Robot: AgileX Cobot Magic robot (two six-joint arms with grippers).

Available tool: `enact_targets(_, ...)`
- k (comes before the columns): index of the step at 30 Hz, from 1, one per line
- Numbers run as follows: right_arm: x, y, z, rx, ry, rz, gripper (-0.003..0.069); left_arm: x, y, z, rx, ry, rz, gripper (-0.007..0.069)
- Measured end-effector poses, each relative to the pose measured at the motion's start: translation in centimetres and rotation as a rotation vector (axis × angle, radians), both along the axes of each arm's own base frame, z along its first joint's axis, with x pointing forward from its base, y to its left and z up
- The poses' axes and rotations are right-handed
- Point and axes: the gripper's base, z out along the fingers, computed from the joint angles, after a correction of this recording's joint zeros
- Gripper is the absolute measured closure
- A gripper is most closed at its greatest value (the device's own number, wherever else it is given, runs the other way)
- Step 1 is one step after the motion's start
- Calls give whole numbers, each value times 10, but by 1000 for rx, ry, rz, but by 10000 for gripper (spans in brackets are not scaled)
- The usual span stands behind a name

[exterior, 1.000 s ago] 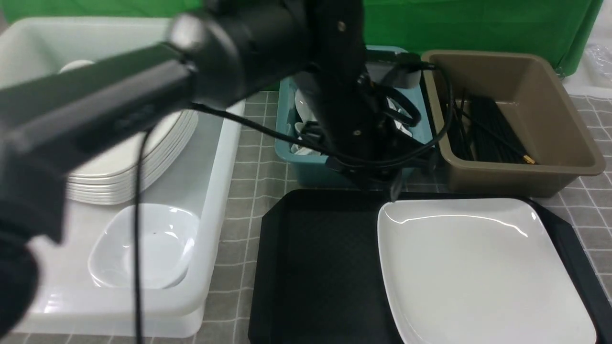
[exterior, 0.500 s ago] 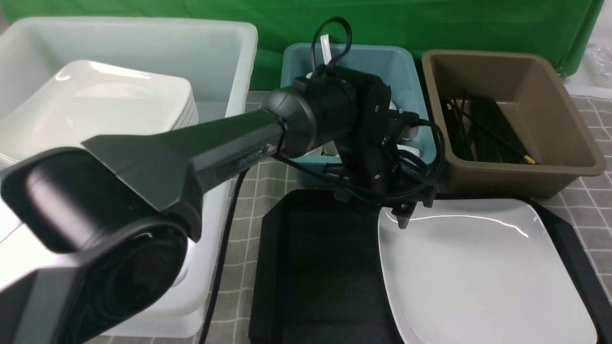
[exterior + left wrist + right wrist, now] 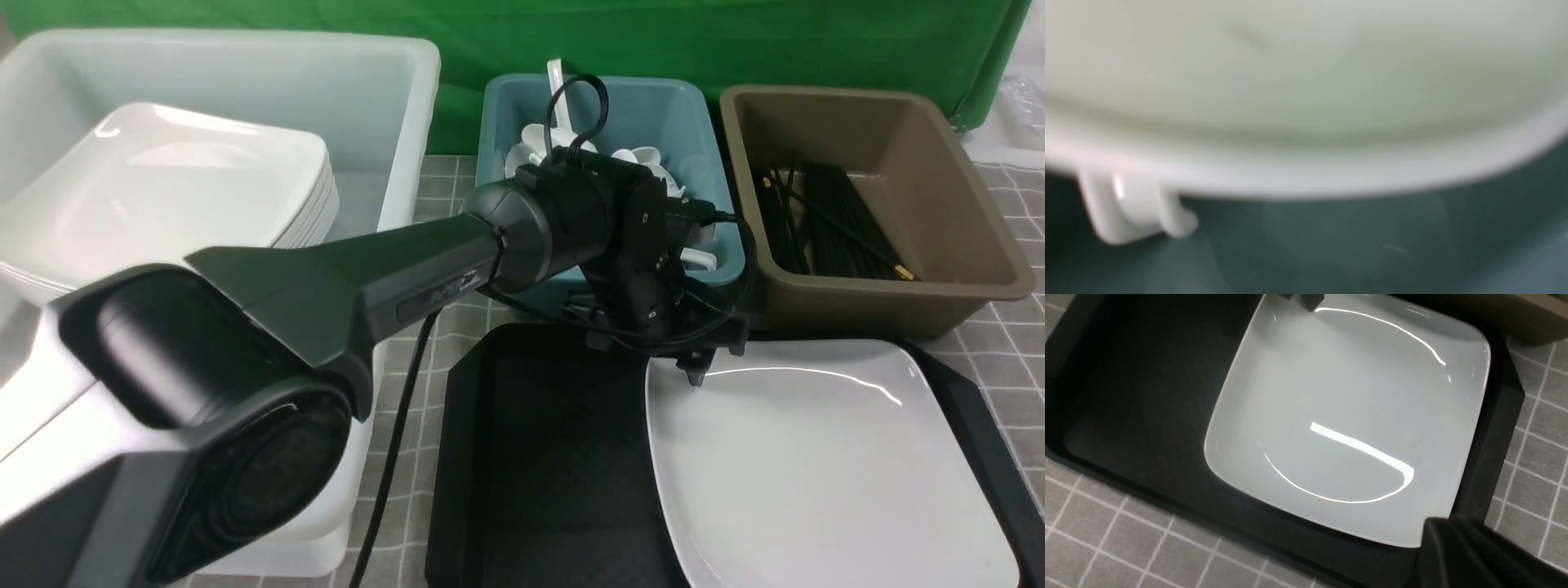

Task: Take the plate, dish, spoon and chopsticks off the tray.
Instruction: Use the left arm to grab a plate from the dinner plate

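Hanging above the tray's (image 3: 539,457) near side, the right fingers (image 3: 1447,539) are closed, empty. The plate (image 3: 816,465) lies on the tray's right half; at its far rim the left fingers (image 3: 717,363) stand parted, holding nothing. Behind the tray, bins (image 3: 653,106) hold spoons (image 3: 645,159) and chopsticks (image 3: 824,220).

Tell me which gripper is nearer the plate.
Left. The left gripper sits at the plate's far rim, on the teal bin's side. The right gripper hangs higher up, toward the plate's opposite corner.
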Motion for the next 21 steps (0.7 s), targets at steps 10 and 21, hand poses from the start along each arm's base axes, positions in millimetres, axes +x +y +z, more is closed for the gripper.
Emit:
enact_targets(10,1,1,0,3,-9,4,620,-3,1,1,-19,49,-35,406)
enact_targets(21,5,3,4,29,-69,12,620,-27,22,104,-58,-26,-132,578)
